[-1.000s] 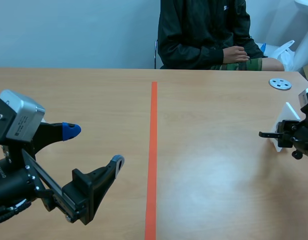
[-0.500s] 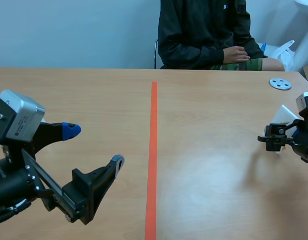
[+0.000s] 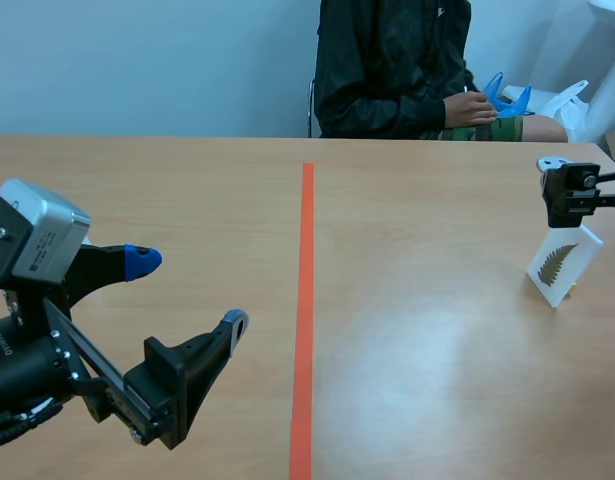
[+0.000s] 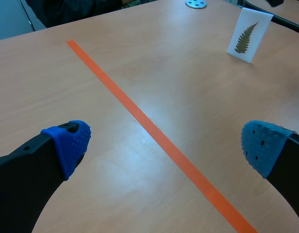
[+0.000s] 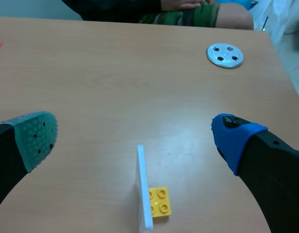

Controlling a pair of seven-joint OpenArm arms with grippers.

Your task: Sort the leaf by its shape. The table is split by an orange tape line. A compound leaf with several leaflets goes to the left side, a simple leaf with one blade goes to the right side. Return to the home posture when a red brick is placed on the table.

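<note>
Right pincer (image 5: 134, 138) spread wide, nothing between the pads, hung over the leaf card (image 3: 565, 262) and apart from it. From its own wrist view, card seen edge-on, upright, between and just ahead of the fingers. Likely poised so as to come straight down and pinch the thin top edge.

Card propped at its foot by a small yellow brick (image 5: 159, 202), touching it. Presumably there to stand the picture up facing the robot. Printed on the card: a fern frond with many small leaflets along one stem. Judged a compound leaf, so bound for the left side. At present well over on the right half of the table (image 3: 417, 380), far from the orange tape line (image 3: 305, 300).

Left pincer (image 4: 166, 145) also spread, empty, low over its own half near the tape. No part in the pick for now. Perhaps kept wide and ready to receive the card, since the drop-off lies on its side.

Further out, a grey disc with four holes (image 5: 225, 54) flat on the table beyond the card, near the far edge. Across the table a seated person (image 3: 397, 70), something blue in hand (image 3: 502, 97), too small to name. No red brick seen on the table, so no call yet for the home posture.
</note>
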